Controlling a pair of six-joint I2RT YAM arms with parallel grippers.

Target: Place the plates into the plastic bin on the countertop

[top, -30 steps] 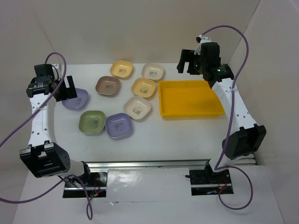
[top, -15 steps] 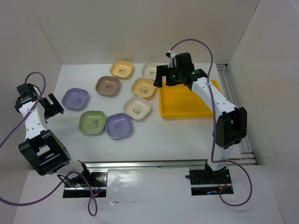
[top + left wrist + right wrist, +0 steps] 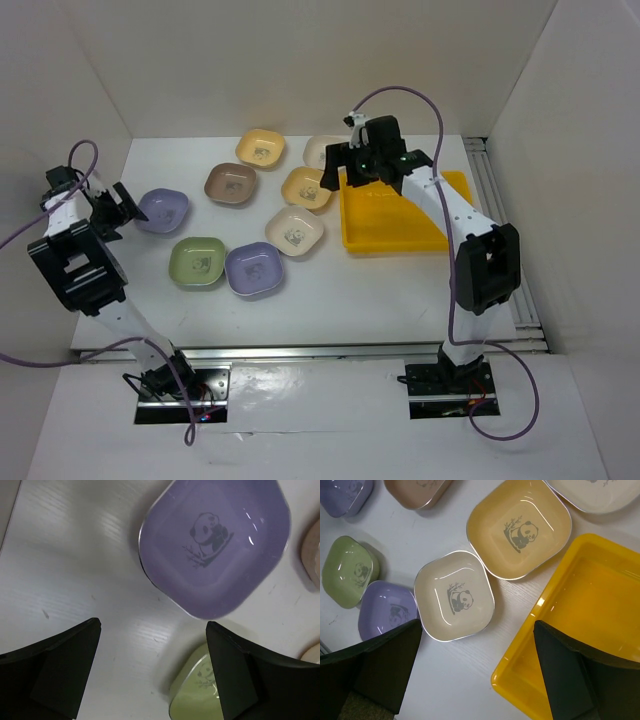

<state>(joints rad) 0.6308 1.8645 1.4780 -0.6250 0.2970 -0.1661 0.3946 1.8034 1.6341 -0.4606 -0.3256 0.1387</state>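
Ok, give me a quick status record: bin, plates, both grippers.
bin: no plates in the part that shows
plates: eight, all on the counter, left of the bin
left gripper: open, empty, low over the counter next to the far-left lavender plate
right gripper: open, empty, above the orange plate's edge beside the bin's left wall
progress: no plate in the bin yet

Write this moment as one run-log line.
left gripper open near left lavender plate | right gripper open near orange plate | yellow bin empty
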